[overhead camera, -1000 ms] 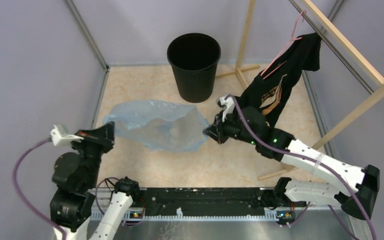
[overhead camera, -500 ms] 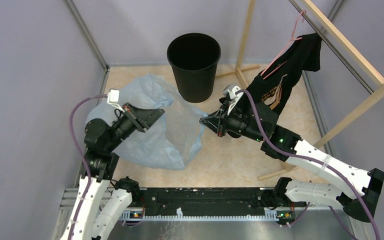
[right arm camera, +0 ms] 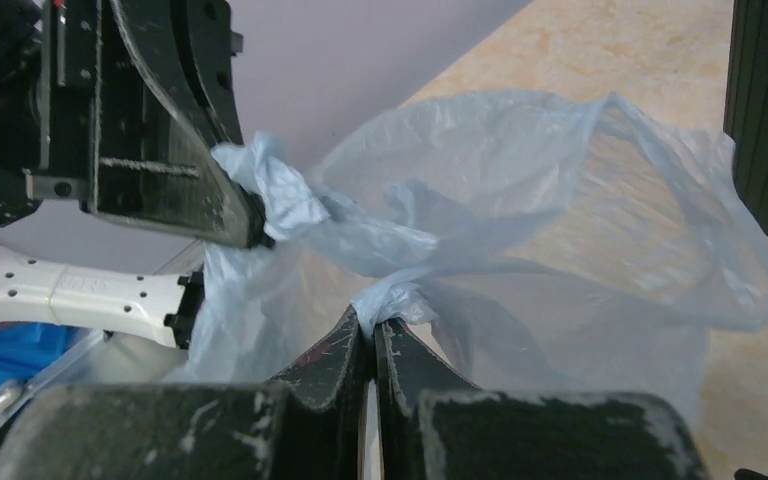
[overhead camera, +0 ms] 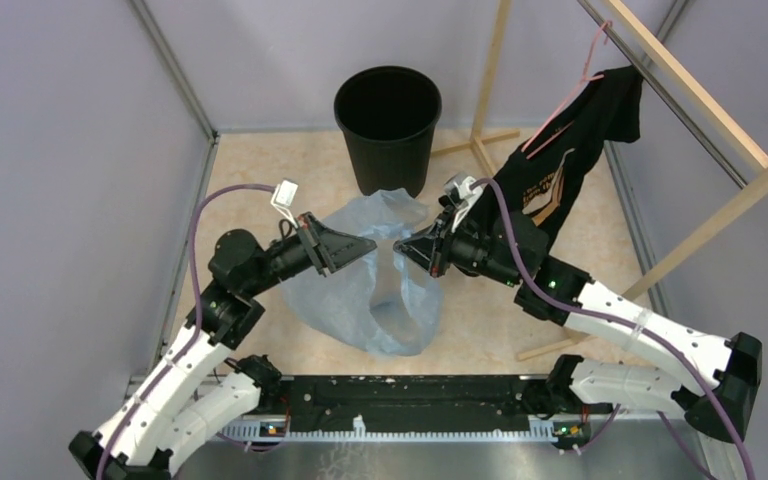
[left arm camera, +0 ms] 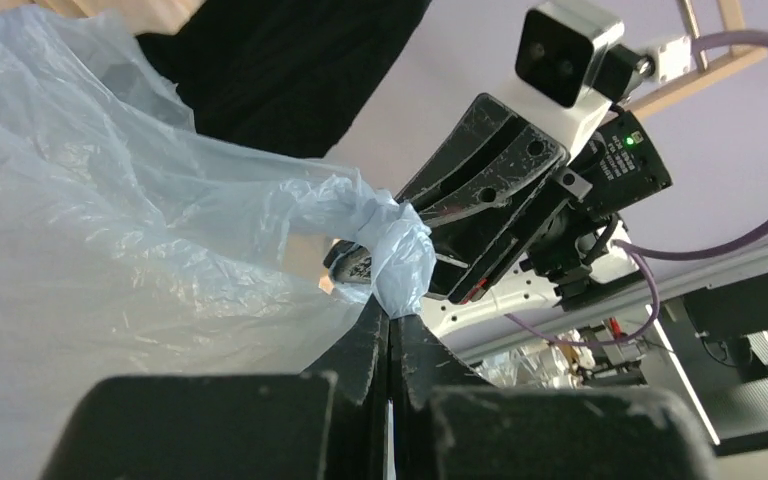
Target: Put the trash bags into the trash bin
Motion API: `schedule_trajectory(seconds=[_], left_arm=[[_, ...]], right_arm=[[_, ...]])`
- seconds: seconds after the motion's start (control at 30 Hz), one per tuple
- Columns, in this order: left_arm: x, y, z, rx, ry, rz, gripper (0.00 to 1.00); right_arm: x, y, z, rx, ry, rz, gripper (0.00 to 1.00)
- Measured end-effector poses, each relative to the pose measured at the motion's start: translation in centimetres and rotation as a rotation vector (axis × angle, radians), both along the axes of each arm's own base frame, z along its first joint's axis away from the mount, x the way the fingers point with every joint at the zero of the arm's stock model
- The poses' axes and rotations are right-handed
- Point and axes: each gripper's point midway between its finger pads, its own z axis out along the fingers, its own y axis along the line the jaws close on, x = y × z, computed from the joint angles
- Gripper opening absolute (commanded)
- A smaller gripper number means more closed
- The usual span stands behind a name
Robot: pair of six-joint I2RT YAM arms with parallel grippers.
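Left gripper (overhead camera: 368, 246) clenched on crinkled corner of thin translucent blue bag (overhead camera: 380, 305), right gripper (overhead camera: 407, 247) pinching another twisted corner, film sagging between, round ribbed black bin (overhead camera: 388, 140) beyond

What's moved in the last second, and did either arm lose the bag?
The left end effector swung in from the far left to close beside the right end effector, which shifted slightly toward the bin. The bag, earlier spread wide, now hangs bunched between them. Both stayed shut on it; bin and shirt did not move.
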Motion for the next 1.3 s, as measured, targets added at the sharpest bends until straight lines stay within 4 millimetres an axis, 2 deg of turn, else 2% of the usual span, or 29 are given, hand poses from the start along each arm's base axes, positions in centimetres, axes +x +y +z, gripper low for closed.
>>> schedule_trajectory(seconds=[0.13, 0.3, 0.43, 0.57, 0.67, 0.77, 1.0, 1.17, 1.3], left_arm=[[0.1, -2.0, -1.0, 0.013, 0.034, -0.027, 0.0], [1.2, -2.1, -1.3, 0.013, 0.045, 0.023, 0.0], [1.6, -2.1, -1.4, 0.012, 0.045, 0.036, 0.0], [2.2, -2.4, -2.0, 0.024, 0.065, 0.045, 0.0], [2.4, -2.5, -2.3, 0.03, 0.074, 0.047, 0.0], [2.4, -2.5, -2.3, 0.029, 0.076, 0.046, 0.0], [2.4, -2.5, -2.4, 0.029, 0.078, 0.049, 0.0], [2.5, -2.5, -2.4, 0.029, 0.079, 0.053, 0.0], [2.5, -2.5, -2.4, 0.029, 0.08, 0.053, 0.0]], right_arm=[[-0.2, 0.1, -0.3, 0.043, 0.024, 0.0, 0.06], [-0.7, 0.5, -0.8, 0.095, 0.062, 0.026, 0.11], [-1.0, 0.8, -0.2, 0.134, 0.07, 0.045, 0.18], [-1.2, 1.0, 0.8, 0.172, 0.064, 0.057, 0.36], [-1.2, 1.0, 1.1, 0.184, 0.062, 0.058, 0.62], [-1.1, 1.1, 1.0, 0.183, 0.058, 0.058, 0.73], [-0.2, 2.9, -2.1, 0.003, 0.041, 0.03, 0.76], [-0.9, 4.4, -2.4, -0.103, -0.016, -0.022, 0.73], [0.1, 4.4, -2.7, -0.173, -0.044, -0.154, 0.68]])
